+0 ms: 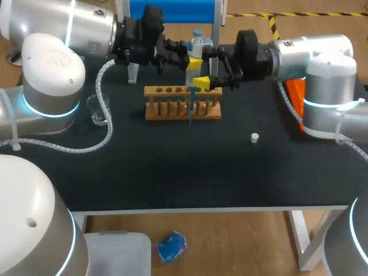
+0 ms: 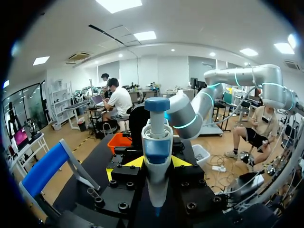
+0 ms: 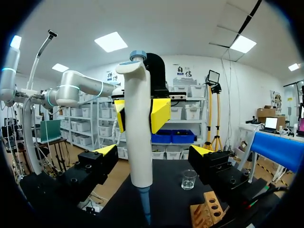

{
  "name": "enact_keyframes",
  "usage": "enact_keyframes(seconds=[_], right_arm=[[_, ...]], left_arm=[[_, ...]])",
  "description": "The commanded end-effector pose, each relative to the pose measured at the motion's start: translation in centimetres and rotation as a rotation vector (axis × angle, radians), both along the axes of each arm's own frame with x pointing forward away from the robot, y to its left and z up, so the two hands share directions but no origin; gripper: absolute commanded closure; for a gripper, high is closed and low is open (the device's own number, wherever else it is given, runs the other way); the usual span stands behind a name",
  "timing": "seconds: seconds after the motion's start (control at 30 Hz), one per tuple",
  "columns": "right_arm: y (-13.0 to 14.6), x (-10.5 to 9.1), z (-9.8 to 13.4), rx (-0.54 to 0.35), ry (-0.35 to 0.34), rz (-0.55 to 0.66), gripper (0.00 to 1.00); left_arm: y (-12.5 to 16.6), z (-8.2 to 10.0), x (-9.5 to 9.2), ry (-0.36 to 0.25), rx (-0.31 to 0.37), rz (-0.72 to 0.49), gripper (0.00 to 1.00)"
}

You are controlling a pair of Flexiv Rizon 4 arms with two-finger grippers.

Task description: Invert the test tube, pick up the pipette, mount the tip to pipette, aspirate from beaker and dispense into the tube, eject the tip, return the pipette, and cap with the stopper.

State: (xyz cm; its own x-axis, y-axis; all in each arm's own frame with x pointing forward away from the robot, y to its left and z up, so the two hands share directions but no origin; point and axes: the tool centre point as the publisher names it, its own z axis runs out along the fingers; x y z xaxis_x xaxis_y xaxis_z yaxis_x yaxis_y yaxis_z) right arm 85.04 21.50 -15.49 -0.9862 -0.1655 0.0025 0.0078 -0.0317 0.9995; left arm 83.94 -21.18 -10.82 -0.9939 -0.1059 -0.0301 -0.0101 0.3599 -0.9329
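My left gripper (image 1: 192,57) is shut on a white pipette (image 1: 195,49) with a blue plunger, holding it upright at the back middle. The pipette's blue tip (image 1: 190,112) hangs down in front of the wooden tube rack (image 1: 172,109). In the left wrist view the pipette (image 2: 157,152) stands between my left gripper's (image 2: 157,164) yellow tips. My right gripper (image 3: 153,151) is open, one finger on each side of the pipette (image 3: 138,128) without touching it. A glass beaker (image 1: 99,109) stands at the left. A small white stopper (image 1: 255,137) lies to the right. No test tube shows clearly.
An orange object (image 1: 295,92) lies under my right arm at the table's right edge. A blue-topped metal stand (image 1: 133,72) is at the back behind the rack. From the right wrist, the beaker (image 3: 189,179) lies ahead beyond the pipette and the rack close at the lower right.
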Motion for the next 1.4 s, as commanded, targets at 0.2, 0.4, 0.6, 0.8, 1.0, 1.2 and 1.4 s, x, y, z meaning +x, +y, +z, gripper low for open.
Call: enact_keyframes(seconds=[0.2,0.4,0.6,0.8,1.0,1.2,1.4], right_arm=[[0.53,-0.68,0.09,-0.013,-0.01,-0.024,0.0],[0.72,-0.84,0.17,-0.012,-0.011,-0.032,0.0],[0.8,-0.9,0.18,-0.008,-0.011,-0.036,0.38],[0.91,-0.9,0.13,-0.006,-0.008,-0.034,0.9],[0.96,-0.91,0.09,-0.006,-0.007,-0.031,1.0],[0.95,-0.92,0.01,-0.007,-0.006,-0.031,1.0],[0.91,-0.92,0.04,-0.005,-0.005,-0.031,1.0]], left_arm=[[0.09,0.04,0.06,0.001,-0.001,-0.003,1.0],[0.09,0.04,0.06,0.001,-0.001,-0.003,1.0],[0.09,0.04,0.06,0.001,-0.001,-0.003,1.0],[0.09,0.04,0.06,0.001,-0.001,-0.003,1.0],[0.09,0.04,0.06,0.001,-0.001,-0.003,1.0],[0.09,0.04,0.06,0.001,-0.001,-0.003,1.0],[0.09,0.04,0.06,0.001,-0.001,-0.003,0.0]])
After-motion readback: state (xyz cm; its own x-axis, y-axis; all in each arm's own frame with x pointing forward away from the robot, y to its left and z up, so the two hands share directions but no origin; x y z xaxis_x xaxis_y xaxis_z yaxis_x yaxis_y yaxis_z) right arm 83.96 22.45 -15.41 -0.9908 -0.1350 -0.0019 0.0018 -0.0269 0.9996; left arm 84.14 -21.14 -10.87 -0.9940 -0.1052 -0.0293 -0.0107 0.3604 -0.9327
